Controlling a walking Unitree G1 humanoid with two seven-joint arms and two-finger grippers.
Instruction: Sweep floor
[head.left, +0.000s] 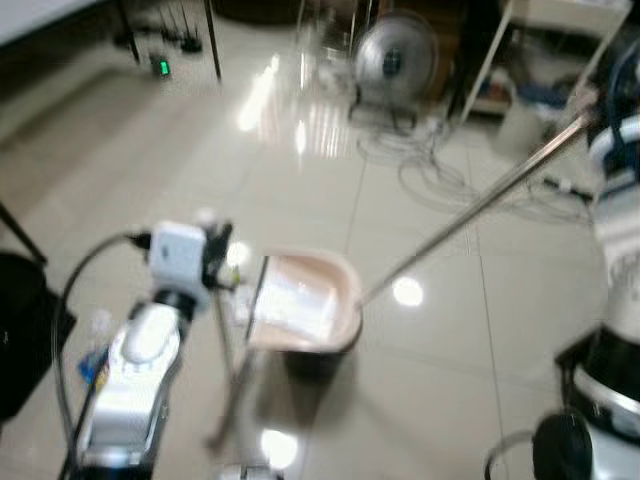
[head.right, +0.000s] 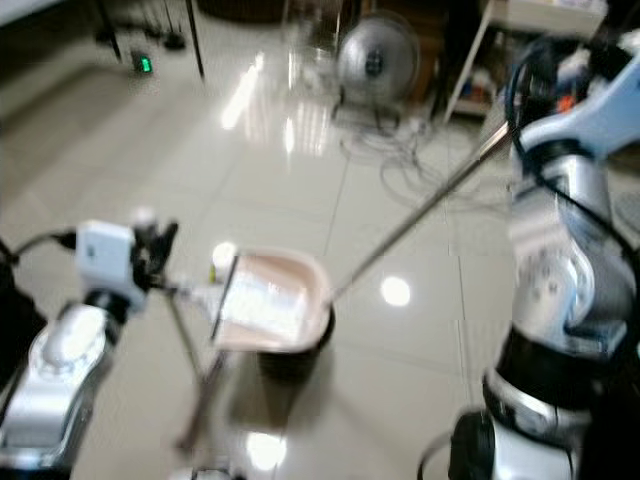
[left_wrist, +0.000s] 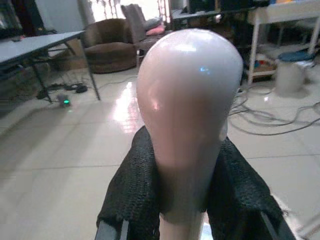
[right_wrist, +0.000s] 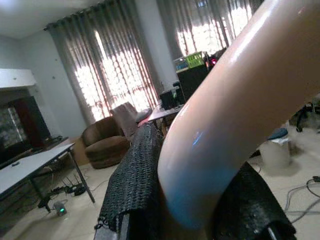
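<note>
One dustpan (head.left: 300, 300), perhaps one broom (head.left: 480, 205).

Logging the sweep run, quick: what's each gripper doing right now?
Left gripper: shut on the pink broom handle.
Right gripper: shut on the pink dustpan handle.

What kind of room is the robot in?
Probably a living room that doubles as a workspace: shiny tiled floor, a brown armchair, curtained windows, a floor fan and loose cables.
</note>
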